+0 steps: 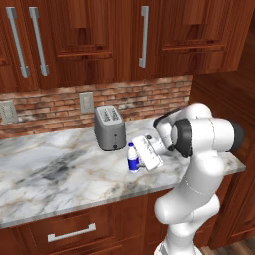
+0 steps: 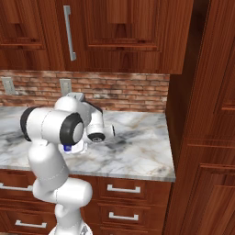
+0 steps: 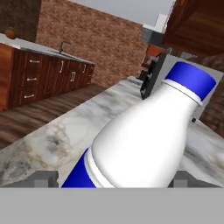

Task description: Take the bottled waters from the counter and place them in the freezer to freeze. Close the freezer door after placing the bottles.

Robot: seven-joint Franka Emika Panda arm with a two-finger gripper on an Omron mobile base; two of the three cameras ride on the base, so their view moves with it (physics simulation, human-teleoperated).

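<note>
Bottled water [image 1: 133, 158] stands upright on the marble counter [image 1: 55, 174], just right of and nearer than the grey toaster [image 1: 109, 127]. Reaching in from the right, the white gripper [image 1: 147, 153] sits level with the bottle and right beside it. Seen from the hand, the bottle [image 3: 144, 140] lies between the two finger tips [image 3: 43, 178], which stand wide apart; whether they touch it cannot be told. Brick backsplash [image 1: 124, 99] runs behind.
</note>
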